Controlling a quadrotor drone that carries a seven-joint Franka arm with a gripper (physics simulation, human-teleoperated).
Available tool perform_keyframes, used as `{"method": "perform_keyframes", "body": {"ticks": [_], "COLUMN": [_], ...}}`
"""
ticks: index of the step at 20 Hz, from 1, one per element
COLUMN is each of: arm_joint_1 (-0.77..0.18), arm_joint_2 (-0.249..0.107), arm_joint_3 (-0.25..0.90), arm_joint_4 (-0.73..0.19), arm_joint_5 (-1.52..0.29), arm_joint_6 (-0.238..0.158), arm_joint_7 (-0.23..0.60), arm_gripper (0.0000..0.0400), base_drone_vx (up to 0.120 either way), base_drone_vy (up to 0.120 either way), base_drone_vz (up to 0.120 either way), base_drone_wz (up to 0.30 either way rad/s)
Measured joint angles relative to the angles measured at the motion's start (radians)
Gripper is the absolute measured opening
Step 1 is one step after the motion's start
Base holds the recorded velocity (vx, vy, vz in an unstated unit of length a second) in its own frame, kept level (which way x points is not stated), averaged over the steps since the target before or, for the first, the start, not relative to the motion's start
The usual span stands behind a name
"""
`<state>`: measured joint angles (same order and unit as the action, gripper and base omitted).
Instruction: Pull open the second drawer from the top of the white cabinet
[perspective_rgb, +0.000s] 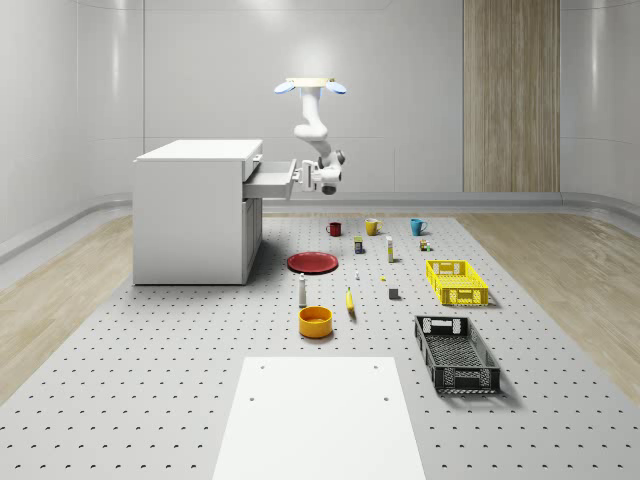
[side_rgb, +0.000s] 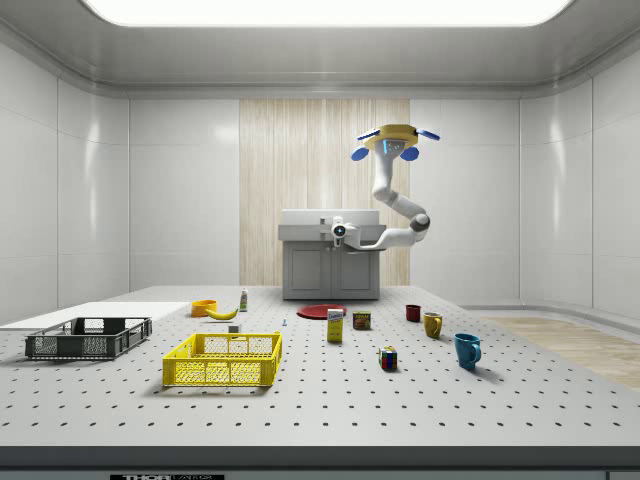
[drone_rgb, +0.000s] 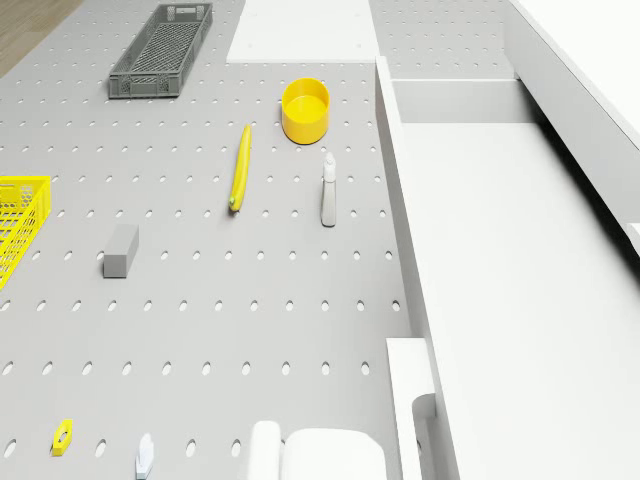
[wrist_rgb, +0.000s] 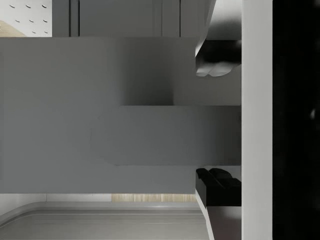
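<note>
With my claw (perspective_rgb: 303, 177) open at the front of the pulled-out drawer (perspective_rgb: 270, 180), one finger (wrist_rgb: 218, 186) on each side of its handle, I hover beside the white cabinet (perspective_rgb: 195, 215), above the table (perspective_rgb: 150, 360) with red plate (perspective_rgb: 313, 262).

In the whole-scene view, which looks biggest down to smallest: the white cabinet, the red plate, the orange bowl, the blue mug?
1. white cabinet
2. red plate
3. orange bowl, though it sits nearer the camera
4. blue mug

Drawer (perspective_rgb: 268, 180) juts from cabinet (perspective_rgb: 195, 212); drone (perspective_rgb: 310, 87) hovers beside it, hand (perspective_rgb: 303, 176) at drawer front
</note>
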<state>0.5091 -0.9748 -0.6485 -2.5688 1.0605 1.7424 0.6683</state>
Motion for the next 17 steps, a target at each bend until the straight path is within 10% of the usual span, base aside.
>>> {"method": "perform_keyframes", "body": {"ticks": [17], "arm_joint_1": [0.031], "arm_joint_2": [-0.02], "arm_joint_3": [-0.028], "arm_joint_4": [0.0], "arm_joint_5": [-0.025], "arm_joint_6": [0.018], "arm_joint_7": [-0.001], "arm_gripper": [0.0303], "base_drone_vx": [0.0], "base_drone_vy": [0.005], "base_drone_vz": [0.0], "base_drone_wz": [0.0]}}
